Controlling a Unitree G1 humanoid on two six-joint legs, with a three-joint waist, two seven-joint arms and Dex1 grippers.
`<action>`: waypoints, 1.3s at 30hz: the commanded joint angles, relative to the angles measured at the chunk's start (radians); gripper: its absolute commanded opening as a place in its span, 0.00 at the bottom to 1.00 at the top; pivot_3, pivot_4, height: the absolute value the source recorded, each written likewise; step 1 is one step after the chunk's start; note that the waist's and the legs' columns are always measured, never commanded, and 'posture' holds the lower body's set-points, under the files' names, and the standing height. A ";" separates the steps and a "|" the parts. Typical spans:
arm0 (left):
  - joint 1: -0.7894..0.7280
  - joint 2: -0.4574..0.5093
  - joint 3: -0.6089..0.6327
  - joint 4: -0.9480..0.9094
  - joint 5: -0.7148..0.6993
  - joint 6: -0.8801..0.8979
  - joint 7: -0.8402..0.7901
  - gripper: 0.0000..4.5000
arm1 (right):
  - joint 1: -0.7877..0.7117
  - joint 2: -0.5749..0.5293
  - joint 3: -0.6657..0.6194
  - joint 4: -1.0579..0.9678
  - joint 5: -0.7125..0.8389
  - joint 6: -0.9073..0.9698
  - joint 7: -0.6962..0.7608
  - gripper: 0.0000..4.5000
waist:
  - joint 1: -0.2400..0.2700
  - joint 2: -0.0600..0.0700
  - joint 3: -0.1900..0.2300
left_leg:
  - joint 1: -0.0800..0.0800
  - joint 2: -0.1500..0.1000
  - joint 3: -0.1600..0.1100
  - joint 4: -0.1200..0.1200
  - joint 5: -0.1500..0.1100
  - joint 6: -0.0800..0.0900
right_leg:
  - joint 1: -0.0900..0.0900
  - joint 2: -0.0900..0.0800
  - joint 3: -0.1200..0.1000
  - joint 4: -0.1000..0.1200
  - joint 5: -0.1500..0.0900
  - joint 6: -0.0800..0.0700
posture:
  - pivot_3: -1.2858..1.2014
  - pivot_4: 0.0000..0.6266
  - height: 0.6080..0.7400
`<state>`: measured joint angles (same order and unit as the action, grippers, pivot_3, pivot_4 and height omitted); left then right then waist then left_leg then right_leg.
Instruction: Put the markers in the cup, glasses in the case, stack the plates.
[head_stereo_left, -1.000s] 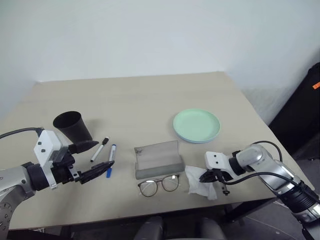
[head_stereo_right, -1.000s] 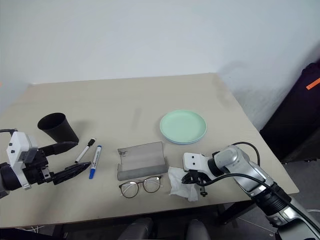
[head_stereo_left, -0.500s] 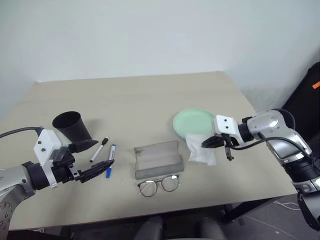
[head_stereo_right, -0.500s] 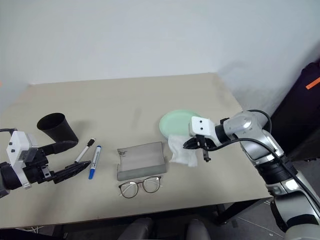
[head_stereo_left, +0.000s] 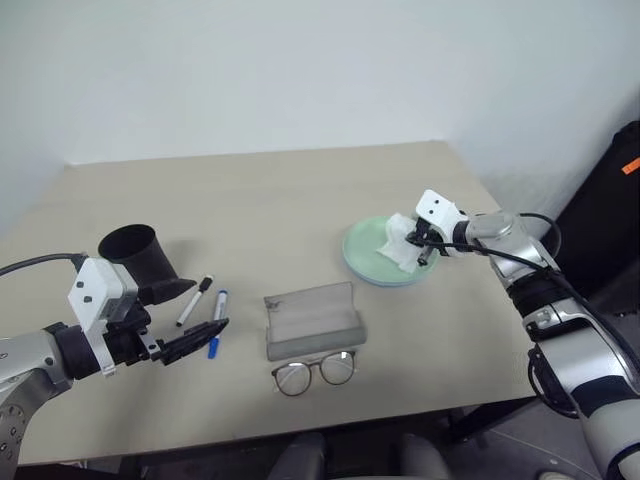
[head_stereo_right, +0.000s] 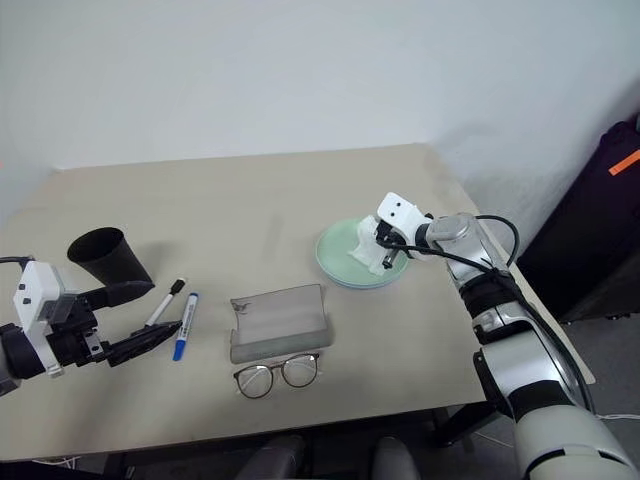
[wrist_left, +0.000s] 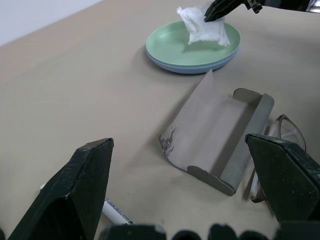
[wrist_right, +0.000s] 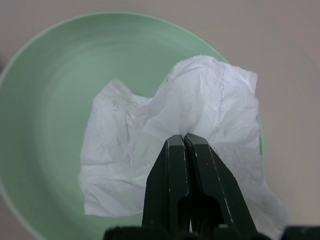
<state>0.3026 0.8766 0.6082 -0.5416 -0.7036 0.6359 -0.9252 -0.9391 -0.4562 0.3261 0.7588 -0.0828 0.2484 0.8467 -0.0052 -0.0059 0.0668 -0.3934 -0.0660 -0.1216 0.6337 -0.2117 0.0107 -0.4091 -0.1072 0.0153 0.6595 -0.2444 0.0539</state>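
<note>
I see the mint plates (head_stereo_left: 372, 258) stacked right of centre, my right gripper (wrist_right: 185, 141) pinching a white tissue (wrist_right: 165, 150) over them; grey case (head_stereo_left: 313, 320) open mid-frame, left gripper (head_stereo_left: 188, 318) spread wide lower left; no writing legible

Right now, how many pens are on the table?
2. The black-capped marker and the blue-capped marker lie side by side between the cup and the open case. None looks hidden.

Left gripper (head_stereo_left: 170, 320) spread wide — right gripper (wrist_right: 185, 142) pinched closed.
</note>
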 joint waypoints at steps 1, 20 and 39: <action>-0.002 0.003 0.009 -0.035 0.000 -0.007 0.009 1.00 | -0.049 0.016 -0.042 0.022 -0.012 -0.036 -0.048 0.14 | -0.004 0.000 0.000 | 0.000 0.001 0.000 0.000 0.000 0.000 | 0.000 0.001 0.000 0.000 0.000 0.000 | 0.52 0.00 0.68; -0.066 0.056 -0.385 -0.028 0.144 -0.037 -0.050 1.00 | 0.162 -0.249 -0.249 -0.754 0.486 0.414 0.460 0.51 | -0.014 0.003 0.001 | 0.000 0.006 0.001 0.002 -0.002 -0.002 | 0.001 0.004 0.000 -0.001 -0.001 0.002 | 0.52 0.00 0.68; -0.378 0.006 -0.747 0.154 0.257 -0.083 -0.174 1.00 | 0.265 -0.257 -0.210 -0.905 0.500 0.477 0.344 0.99 | -0.014 0.002 0.001 | -0.001 0.007 0.001 0.005 -0.002 -0.002 | 0.001 0.004 -0.001 -0.001 -0.001 0.002 | 0.52 0.00 0.68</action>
<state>-0.0537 0.8873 -0.1293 -0.3835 -0.4546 0.5685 -1.0873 -0.6674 -0.6996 0.1314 -0.1098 0.4018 0.7234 1.1987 -0.0187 -0.0036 0.0675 -0.3949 -0.0595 -0.1206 0.6386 -0.2135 0.0091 -0.4082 -0.1029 0.0147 0.6588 -0.2451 0.0557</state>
